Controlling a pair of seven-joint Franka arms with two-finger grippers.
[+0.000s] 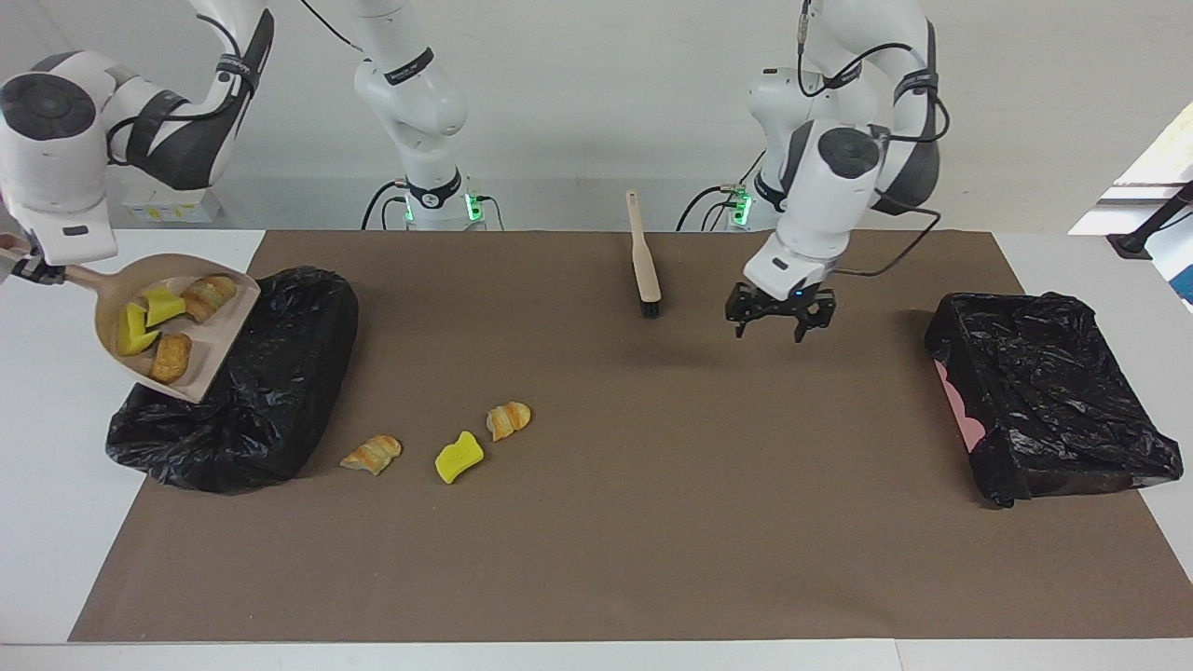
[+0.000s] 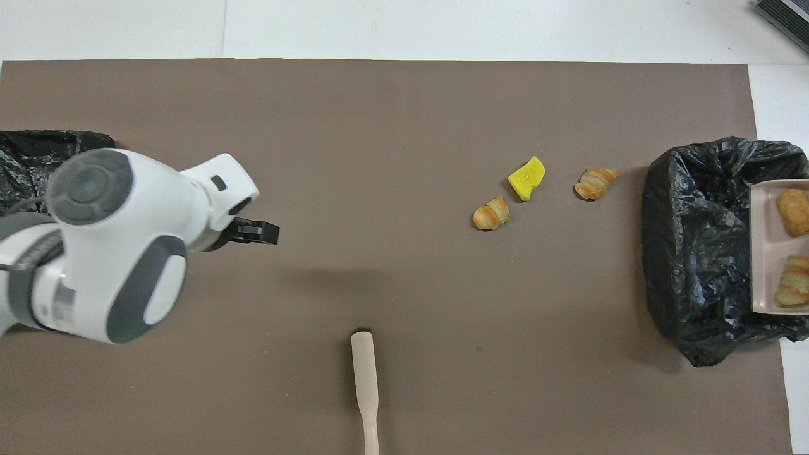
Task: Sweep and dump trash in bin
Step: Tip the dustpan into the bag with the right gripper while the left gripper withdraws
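My right gripper (image 1: 20, 268) is shut on the handle of a beige dustpan (image 1: 219, 340), held tilted over the black-bagged bin (image 1: 280, 373) at the right arm's end. The pan holds two yellow chunks (image 1: 163, 305) and two pastry lumps (image 1: 171, 358); the overhead view shows the pan (image 2: 765, 246) over the bin (image 2: 695, 253). On the mat beside the bin lie a pastry lump (image 1: 372, 454), a yellow chunk (image 1: 459, 457) and another pastry lump (image 1: 508, 419). My left gripper (image 1: 779, 321) is open and empty above the mat, beside the brush (image 1: 643, 261).
A second black-bagged bin (image 1: 1044, 391) lies at the left arm's end of the brown mat (image 1: 652, 522). The brush (image 2: 365, 385) rests on the mat near the robots, bristles pointing away from them. White table surrounds the mat.
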